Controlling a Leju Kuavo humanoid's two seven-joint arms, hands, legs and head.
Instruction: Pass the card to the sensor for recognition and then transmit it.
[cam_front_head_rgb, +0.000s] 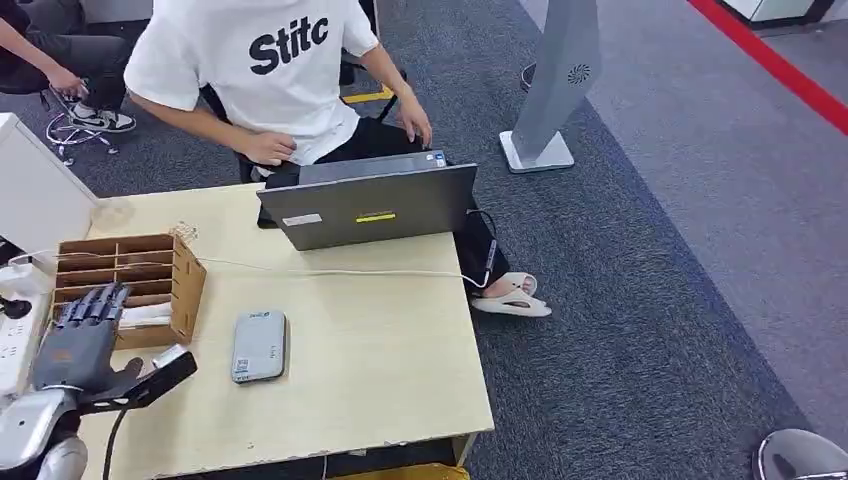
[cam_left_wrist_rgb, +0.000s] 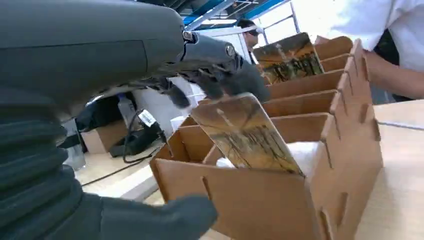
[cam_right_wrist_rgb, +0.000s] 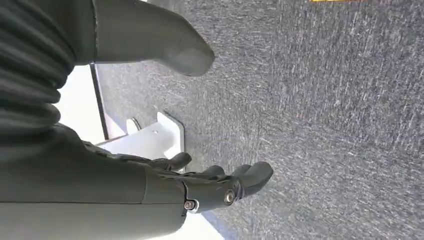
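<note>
Cards (cam_left_wrist_rgb: 245, 132): two seen, perhaps more | rack (cam_left_wrist_rgb: 280, 200): one | left hand (cam_left_wrist_rgb: 210, 75): above

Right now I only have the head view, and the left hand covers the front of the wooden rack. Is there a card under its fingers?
Observer: Yes. In the left wrist view a card leans in the wooden rack, in the slot nearest that camera. The fingers of the left hand are just above its top edge. The thumb is well apart from them, so the card is not gripped.
Operator: Any other card in there?
Observer: A second card stands in a slot farther back.
Operator: And the right hand?
Observer: The right hand holds nothing and hangs over grey carpet.
</note>
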